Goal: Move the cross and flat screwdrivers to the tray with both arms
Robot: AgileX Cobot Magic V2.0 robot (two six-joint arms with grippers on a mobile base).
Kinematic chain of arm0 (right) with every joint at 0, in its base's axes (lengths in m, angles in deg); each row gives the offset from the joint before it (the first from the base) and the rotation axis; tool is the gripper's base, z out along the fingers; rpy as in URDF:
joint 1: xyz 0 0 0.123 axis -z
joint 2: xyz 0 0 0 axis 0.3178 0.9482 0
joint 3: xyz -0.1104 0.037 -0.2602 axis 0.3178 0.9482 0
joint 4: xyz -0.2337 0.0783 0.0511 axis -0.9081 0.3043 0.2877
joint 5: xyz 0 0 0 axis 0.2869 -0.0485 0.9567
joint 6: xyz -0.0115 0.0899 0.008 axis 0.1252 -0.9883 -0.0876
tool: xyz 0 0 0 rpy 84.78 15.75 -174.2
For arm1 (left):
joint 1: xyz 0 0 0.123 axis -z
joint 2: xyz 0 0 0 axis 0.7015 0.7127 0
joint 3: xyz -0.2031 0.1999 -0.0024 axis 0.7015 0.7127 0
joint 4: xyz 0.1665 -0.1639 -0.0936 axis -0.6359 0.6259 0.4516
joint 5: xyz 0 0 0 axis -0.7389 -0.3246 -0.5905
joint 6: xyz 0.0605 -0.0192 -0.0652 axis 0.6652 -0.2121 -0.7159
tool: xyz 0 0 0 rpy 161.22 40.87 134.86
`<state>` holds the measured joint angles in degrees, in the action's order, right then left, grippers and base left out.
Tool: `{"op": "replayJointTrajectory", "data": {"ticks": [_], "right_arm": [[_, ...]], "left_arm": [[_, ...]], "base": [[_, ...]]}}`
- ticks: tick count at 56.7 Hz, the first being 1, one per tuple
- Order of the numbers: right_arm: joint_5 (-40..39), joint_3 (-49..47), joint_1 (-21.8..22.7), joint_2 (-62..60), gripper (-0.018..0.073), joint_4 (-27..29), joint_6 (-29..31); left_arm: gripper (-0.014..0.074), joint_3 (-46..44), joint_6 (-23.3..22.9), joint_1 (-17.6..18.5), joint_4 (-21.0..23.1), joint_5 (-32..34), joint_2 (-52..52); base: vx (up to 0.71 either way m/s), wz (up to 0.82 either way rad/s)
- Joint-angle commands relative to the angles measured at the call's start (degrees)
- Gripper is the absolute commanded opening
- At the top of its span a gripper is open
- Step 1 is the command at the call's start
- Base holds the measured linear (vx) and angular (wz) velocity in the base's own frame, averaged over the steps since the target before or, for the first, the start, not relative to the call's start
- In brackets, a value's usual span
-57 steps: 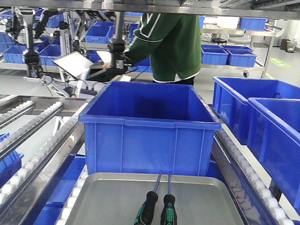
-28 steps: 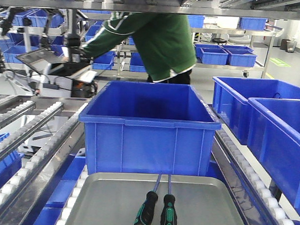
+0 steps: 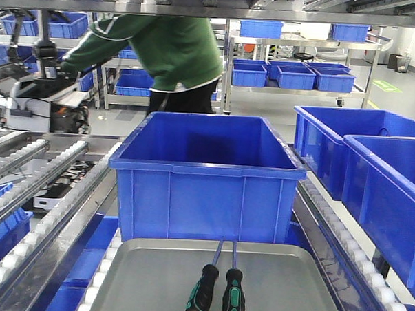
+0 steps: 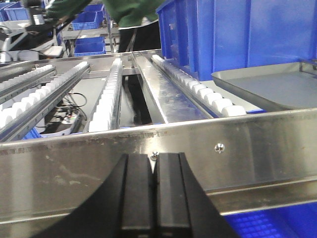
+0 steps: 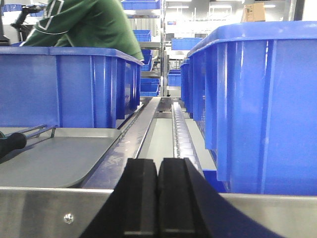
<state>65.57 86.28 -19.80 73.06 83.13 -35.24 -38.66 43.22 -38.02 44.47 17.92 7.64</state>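
Front view: two screwdrivers lie side by side on the grey metal tray [image 3: 154, 277], shafts pointing away toward the blue bin [image 3: 206, 179]. Left screwdriver [image 3: 203, 293]: chunky black handle with green inlay, thin dark shaft, angled slightly right. Right screwdriver [image 3: 232, 294]: same build, more green showing, shaft nearly straight; handles just beside each other. Tray is shallow, matte, low-rimmed with rounded corners, resting on white roller rails [image 3: 61, 204]. Bin is deep, smooth plastic, ribbed below its rim. A person in a green top [image 3: 167, 47] stands behind, further left than half a second ago; screwdrivers and tray unchanged. Left wrist view: left gripper [image 4: 153, 193], black flat fingers pressed together, holding nothing, in front of a brushed steel rail [image 4: 247, 148]; tray corner at right. Right wrist view: right gripper [image 5: 157, 198], fingers pressed together, empty; tray at left with a dark screwdriver handle at its edge, blue bins either side.
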Motion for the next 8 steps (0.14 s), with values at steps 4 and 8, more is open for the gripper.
{"op": "replayJointTrajectory", "data": {"ticks": [4, 8], "right_arm": [[-4.6, 1.1, 0.2, -0.7, -0.0008, -0.6, 0.2], [-4.6, 1.1, 0.2, -0.7, -0.0008, -0.6, 0.2]], "left_arm": [[-0.0001, 1.9, -0.5, -0.1, 0.1, 4.6, -0.9], [-0.0001, 1.9, -0.5, -0.1, 0.1, 4.6, -0.9]], "base": [[0.00, 0.00], [0.00, 0.00]]}}
